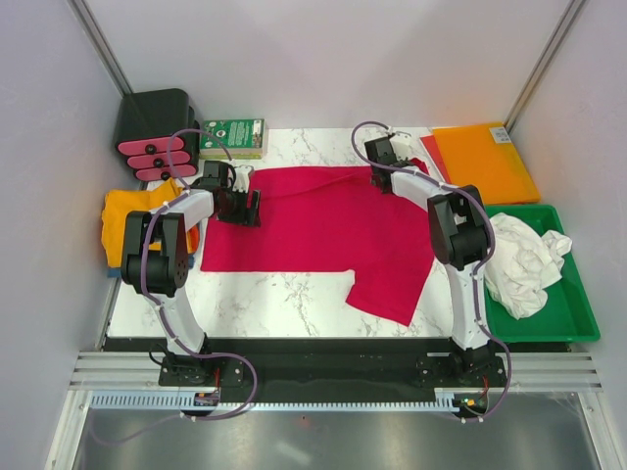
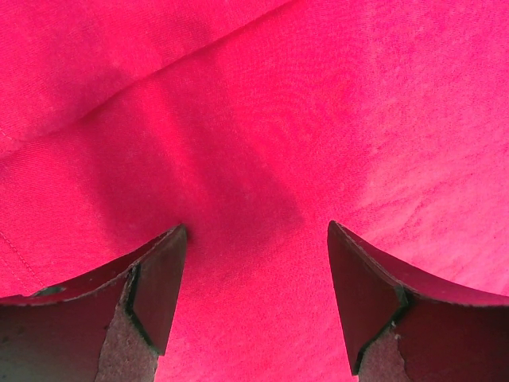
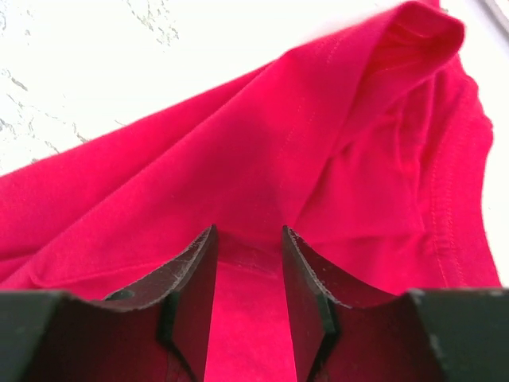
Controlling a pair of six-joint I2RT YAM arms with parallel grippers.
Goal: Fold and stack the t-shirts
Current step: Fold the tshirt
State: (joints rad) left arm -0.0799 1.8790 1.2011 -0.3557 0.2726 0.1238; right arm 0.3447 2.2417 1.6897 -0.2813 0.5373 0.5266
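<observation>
Left gripper [image 2: 254, 231] gapes on red t-shirt [image 1: 323, 230] by its left edge; right gripper [image 3: 248, 231], half-parted, at far edge.

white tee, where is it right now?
Top view, right side: the white t-shirt lies crumpled in the green tray, just right of the right arm, nearer than the orange sheet.

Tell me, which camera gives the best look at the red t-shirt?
The top external view: it alone shows the whole red t-shirt spread on the marble table. Both wrist views show only close-up patches of its cloth; the right one catches a stitched hem.
</observation>
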